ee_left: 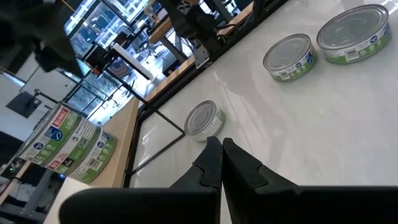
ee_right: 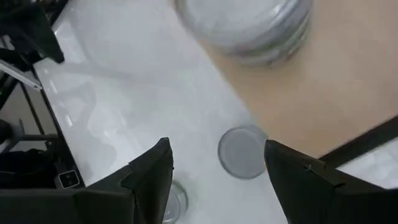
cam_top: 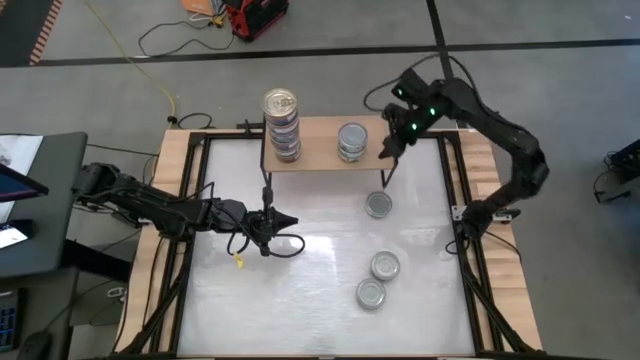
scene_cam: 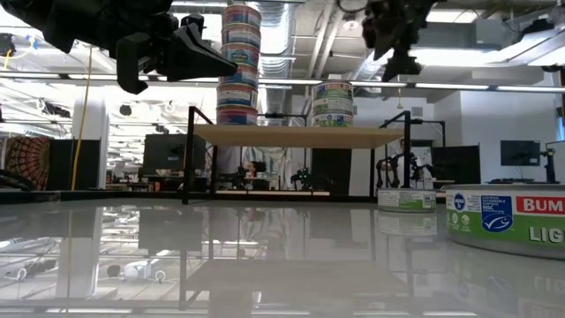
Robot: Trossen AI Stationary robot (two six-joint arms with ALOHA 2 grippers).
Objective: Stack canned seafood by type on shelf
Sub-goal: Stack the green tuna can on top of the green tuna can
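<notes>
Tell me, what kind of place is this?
Probably a robotics lab or workshop in an industrial hall: the low view shows exposed ceiling ducts, the high view a bare concrete floor with loose cables, and two arms work at a test table.

Overhead looks straight down, low looks level across; both share the shelf (cam_top: 325,150).
</notes>
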